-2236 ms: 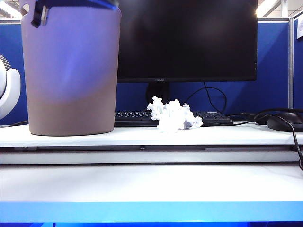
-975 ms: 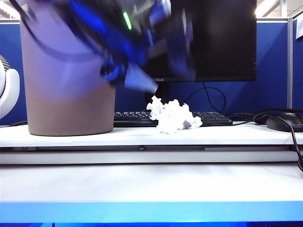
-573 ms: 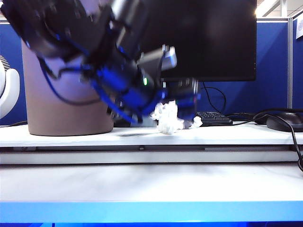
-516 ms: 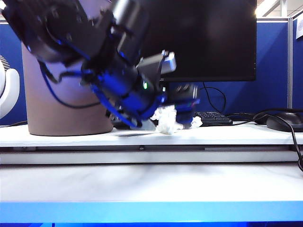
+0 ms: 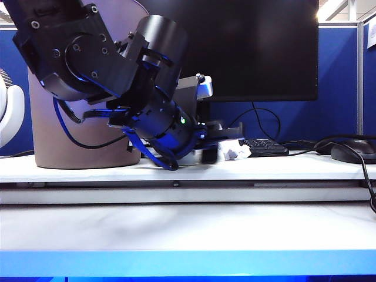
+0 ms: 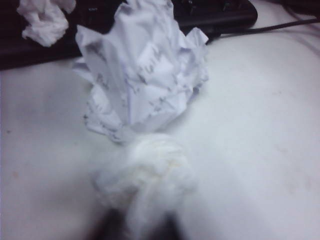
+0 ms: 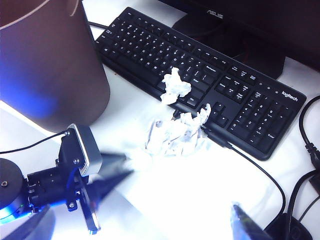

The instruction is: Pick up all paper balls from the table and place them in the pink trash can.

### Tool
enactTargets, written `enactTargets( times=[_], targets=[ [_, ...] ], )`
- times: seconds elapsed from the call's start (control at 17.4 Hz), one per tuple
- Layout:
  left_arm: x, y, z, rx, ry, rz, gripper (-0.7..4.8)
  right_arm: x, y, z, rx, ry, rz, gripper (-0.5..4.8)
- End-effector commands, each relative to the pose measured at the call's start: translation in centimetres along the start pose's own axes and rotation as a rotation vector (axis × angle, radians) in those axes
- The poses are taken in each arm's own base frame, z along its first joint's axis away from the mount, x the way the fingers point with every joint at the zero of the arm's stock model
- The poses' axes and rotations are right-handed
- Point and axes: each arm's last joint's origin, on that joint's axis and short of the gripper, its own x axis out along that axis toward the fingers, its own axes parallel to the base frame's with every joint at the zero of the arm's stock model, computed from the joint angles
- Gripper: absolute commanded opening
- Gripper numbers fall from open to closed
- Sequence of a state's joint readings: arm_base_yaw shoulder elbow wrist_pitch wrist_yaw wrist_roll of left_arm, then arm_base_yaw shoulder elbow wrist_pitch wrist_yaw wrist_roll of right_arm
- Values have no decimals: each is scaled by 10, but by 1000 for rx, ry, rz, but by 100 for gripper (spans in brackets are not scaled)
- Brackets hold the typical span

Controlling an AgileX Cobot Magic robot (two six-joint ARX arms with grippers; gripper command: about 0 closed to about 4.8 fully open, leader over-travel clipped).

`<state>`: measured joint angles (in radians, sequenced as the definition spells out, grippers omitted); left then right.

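Observation:
A bright white, spiky paper ball (image 6: 145, 80) lies on the white table (image 5: 188, 226) in front of the keyboard, also seen from the right wrist as the paper ball (image 7: 175, 135). My left gripper (image 6: 137, 225) lies low over the table with its dark fingers closing on a small white wad in front of the ball. From outside, the left gripper (image 5: 212, 154) hides most of the paper ball (image 5: 234, 152). The pink trash can (image 5: 53, 141) stands at the left, behind the left arm. My right gripper (image 7: 137, 231) hangs open above the table, holding nothing.
A smaller white paper wad (image 7: 175, 86) rests on the black keyboard (image 7: 240, 105). Behind it are a dark monitor (image 5: 258, 47), cables and a mouse (image 5: 352, 151) at the right. A white fan (image 5: 9, 111) peeks in at far left.
The left arm swung down from above the trash can to the white paper ball. Its jaws are closing on a small white wad in front of the ball, which is now mostly covered in the exterior view.

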<state>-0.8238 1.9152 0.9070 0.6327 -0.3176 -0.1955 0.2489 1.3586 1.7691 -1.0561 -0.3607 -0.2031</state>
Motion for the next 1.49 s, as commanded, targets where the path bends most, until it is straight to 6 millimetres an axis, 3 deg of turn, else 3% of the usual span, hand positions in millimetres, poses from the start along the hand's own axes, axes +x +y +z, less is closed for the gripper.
enactTargets(
  times=[0.06, 0.29, 0.63, 0.75, 0.92, 1.09, 1.2, 1.26, 1.38, 1.49],
  targets=[
    [0, -2, 4, -18, -15, -45, -5, -2, 1, 2, -10, -18, 4, 479],
    [-22, -8, 43, -48, -114, -238, -6, -3, 1, 2, -11, -21, 6, 479],
    [-125, 5, 142, 67, -325, -314, -6, -15, 5, 2, -29, -53, -23, 479],
    [-181, 21, 173, 99, -494, -211, -6, -21, 7, 3, -47, -87, -32, 479],
    [-223, 43, 193, 275, -489, 212, -6, -22, 9, 4, -49, -100, 22, 479],
    [-213, 75, 194, 301, -401, 389, -6, -20, 12, 6, -61, -137, 151, 479],
    [-191, 107, 189, 267, -334, 403, -5, -16, 11, 7, -60, -139, 198, 479],
    [-189, 111, 190, 274, -340, 373, 15, -10, 9, 7, -52, -123, 201, 479],
    [-189, 112, 191, 277, -354, 353, 139, 11, 1, 7, -31, -77, 207, 479],
    [-189, 111, 191, 290, -357, 324, 217, 50, -14, 5, -11, 5, 225, 479]
  ],
)
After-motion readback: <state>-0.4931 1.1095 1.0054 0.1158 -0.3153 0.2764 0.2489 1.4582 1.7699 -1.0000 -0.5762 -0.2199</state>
